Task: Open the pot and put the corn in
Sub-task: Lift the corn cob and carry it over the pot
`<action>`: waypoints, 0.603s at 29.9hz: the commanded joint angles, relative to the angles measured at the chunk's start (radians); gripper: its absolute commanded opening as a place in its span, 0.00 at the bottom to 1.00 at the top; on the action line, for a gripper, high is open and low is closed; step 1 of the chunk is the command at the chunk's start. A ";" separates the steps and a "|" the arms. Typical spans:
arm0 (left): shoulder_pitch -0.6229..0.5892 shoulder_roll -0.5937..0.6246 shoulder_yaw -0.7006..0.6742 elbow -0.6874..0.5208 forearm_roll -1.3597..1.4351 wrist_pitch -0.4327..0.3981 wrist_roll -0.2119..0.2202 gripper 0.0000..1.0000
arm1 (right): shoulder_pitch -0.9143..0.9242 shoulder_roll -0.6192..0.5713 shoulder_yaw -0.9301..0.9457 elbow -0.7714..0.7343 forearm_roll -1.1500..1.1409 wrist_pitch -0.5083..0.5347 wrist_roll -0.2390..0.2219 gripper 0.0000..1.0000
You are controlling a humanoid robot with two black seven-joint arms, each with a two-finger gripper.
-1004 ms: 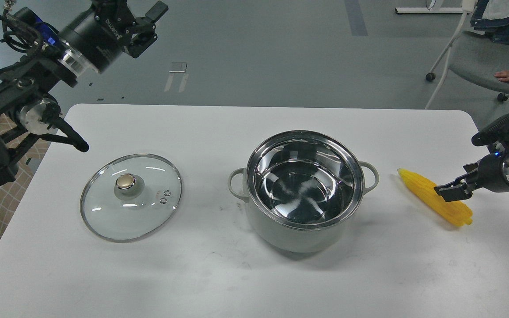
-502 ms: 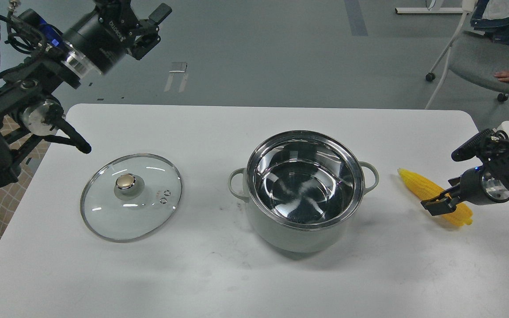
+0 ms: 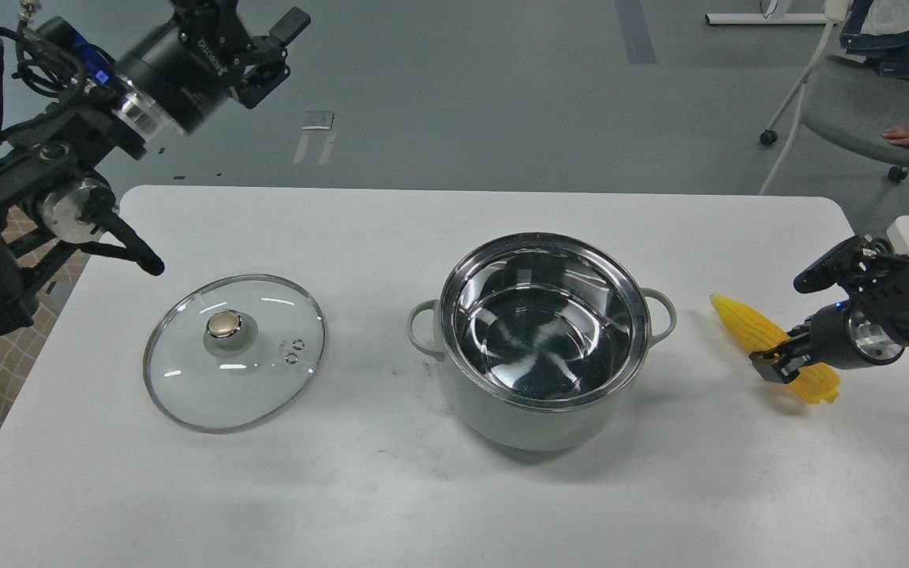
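The pot (image 3: 544,339) stands uncovered on the white worktop (image 3: 454,489), a little right of its middle, its shiny steel inside bare and its two loop handles pointing left and right. The corn (image 3: 746,325) lies flat on the worktop to the right of the pot, near but apart from the right handle, its tapered tip pointing up and left toward the pot.

The right pincer (image 3: 787,315) reaches in from the right edge and straddles the thick half of the cob: one finger is raised above and behind it, the other sits low against its near side, so the fingers are spread apart with the corn between them and not clamped.

The glass lid (image 3: 234,352) with its gold knob rests flat on the worktop well to the left of the pot.

The left pincer (image 3: 274,47) hangs high above the far left corner of the worktop, well apart from the lid, its fingers spread and holding nothing.
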 commanded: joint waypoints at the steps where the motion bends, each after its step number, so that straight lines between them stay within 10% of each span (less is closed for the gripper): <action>1: -0.002 0.001 0.002 -0.001 0.001 0.000 0.000 0.95 | 0.098 -0.034 0.004 0.084 0.007 0.003 0.000 0.00; 18: 0.000 -0.007 0.002 -0.001 0.001 0.002 0.000 0.95 | 0.478 0.101 -0.008 0.372 0.110 0.147 0.000 0.00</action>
